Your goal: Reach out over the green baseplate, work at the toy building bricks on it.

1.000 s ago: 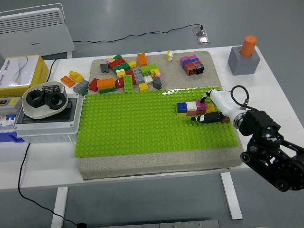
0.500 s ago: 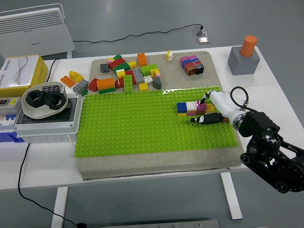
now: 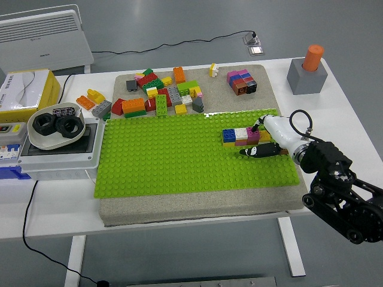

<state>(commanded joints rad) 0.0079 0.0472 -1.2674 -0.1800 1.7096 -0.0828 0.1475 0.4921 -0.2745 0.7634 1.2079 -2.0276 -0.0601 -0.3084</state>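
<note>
Right now I have my right hand (image 3: pixel 263 139) out over the far right part of the green baseplate (image 3: pixel 179 161), with the black arm coming in from the lower right corner. One dark fingertip rests on top of the small brick row (image 3: pixel 242 135) at its pink end, and another dark finger (image 3: pixel 256 150) lies low along the near side of that row, so the fingers are narrowed around the right end of the row; whether they truly clamp it I cannot tell from this view. That row, which sits pressed onto the baseplate, reads from the fingers outward as pink, white, then blue over yellow at the end farthest from my hand. Beyond the fingertips, past the far edge of the baseplate, a loose pile of bricks (image 3: pixel 158 95) lies on the grey mat (image 3: pixel 179 209), and a compact stacked block of pink, blue and brown bricks (image 3: pixel 242 81) stands well apart from my fingers toward the mat's far right. Off to the far side of my wrist, on the white table (image 3: pixel 335 113), stands a grey block with an orange cylinder (image 3: pixel 307 70). Far across from the fingers, beside the baseplate's left edge, a white bowl holding black nuts (image 3: pixel 52 125) rests on a grey box.
</note>
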